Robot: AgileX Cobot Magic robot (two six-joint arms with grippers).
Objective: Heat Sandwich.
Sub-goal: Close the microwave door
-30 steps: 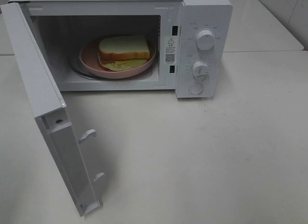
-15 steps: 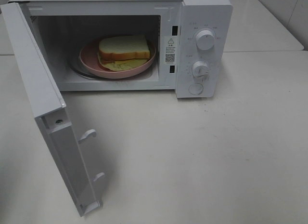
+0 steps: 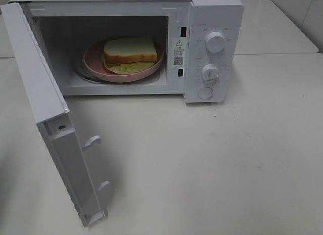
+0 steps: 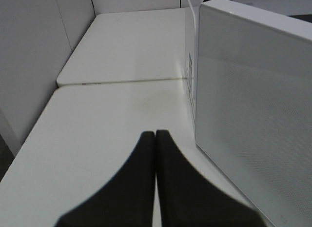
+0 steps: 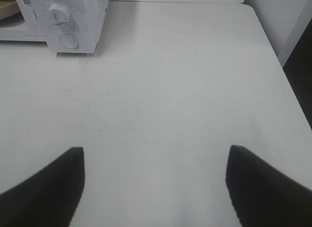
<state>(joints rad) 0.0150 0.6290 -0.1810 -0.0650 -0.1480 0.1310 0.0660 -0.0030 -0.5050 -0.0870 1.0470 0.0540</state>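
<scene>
The sandwich [image 3: 129,52], white bread with tan crust and pale yellow-green filling, lies on a round pink plate [image 3: 93,64] inside the open white microwave [image 3: 212,22]. The microwave door [image 3: 43,103] stands swung wide to the left. Neither arm shows in the high view. In the left wrist view my left gripper [image 4: 155,135] is shut and empty, low over the table beside the outer face of the door [image 4: 253,110]. In the right wrist view my right gripper [image 5: 155,156] is open and empty over bare table, well away from the microwave's control panel [image 5: 68,22].
Two knobs [image 3: 216,42] and a round button [image 3: 205,93] sit on the microwave's right panel. The white table [image 3: 227,159] stretches in front and to the right. The table's right edge [image 5: 282,66] shows in the right wrist view. A wall panel [image 4: 29,56] stands left of the table.
</scene>
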